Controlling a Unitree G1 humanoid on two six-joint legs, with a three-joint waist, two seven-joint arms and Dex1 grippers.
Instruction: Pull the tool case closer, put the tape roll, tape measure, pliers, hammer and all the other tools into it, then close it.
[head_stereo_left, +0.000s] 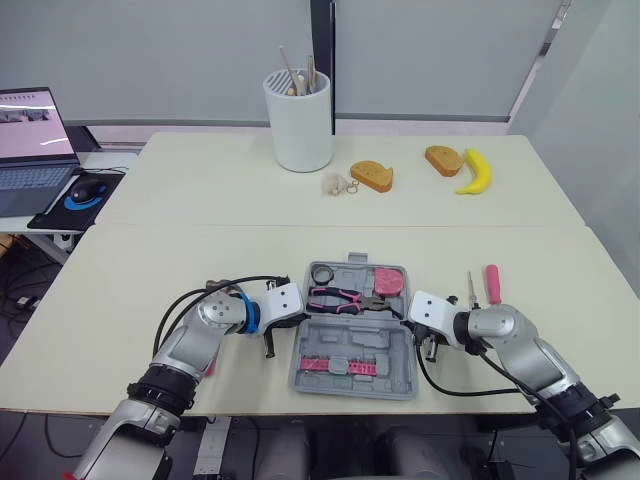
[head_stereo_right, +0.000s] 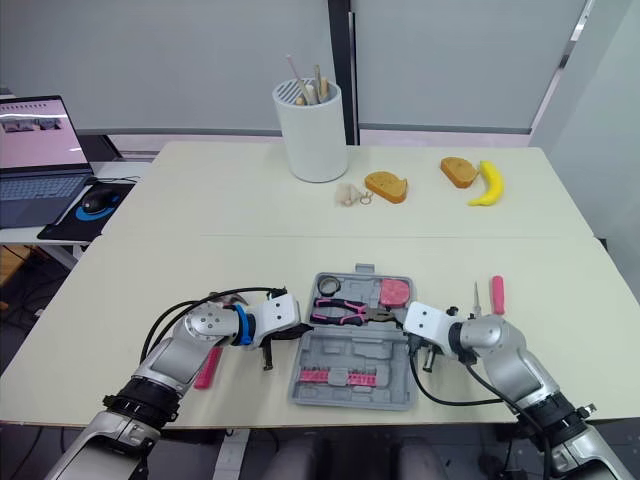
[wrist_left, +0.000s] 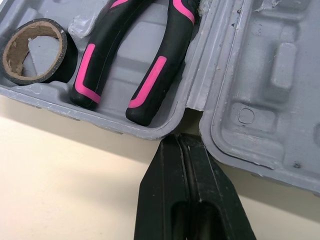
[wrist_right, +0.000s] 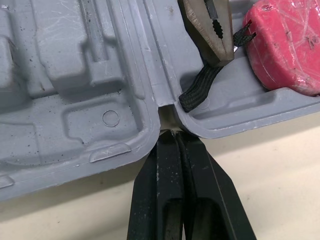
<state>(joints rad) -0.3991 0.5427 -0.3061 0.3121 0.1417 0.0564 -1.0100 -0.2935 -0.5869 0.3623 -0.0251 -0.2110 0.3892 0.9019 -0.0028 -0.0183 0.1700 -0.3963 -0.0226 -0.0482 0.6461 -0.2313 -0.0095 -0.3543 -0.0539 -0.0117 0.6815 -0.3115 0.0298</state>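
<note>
Near the table's (head_stereo_left: 200, 240) front edge lies the open tool case (head_stereo_left: 345, 340), holding tape roll (head_stereo_left: 322, 274), pliers (head_stereo_left: 340, 297) and tape measure (head_stereo_left: 388, 281) (the pink one). Left gripper (wrist_left: 183, 139) and right gripper (wrist_right: 175, 133), both pressed together, meet its hinge ends. A pink-handled screwdriver (head_stereo_left: 492, 284) lies just right of the case. Tabletop with a white cup, bread and a banana stretches beyond, with a laptop (head_stereo_left: 35, 150) far left.

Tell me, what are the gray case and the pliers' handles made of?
The tool case looks like molded gray plastic, matte and scuffed, with shaped recesses. The pliers wear black-and-pink grips, probably rubbery plastic with a slight sheen.
</note>
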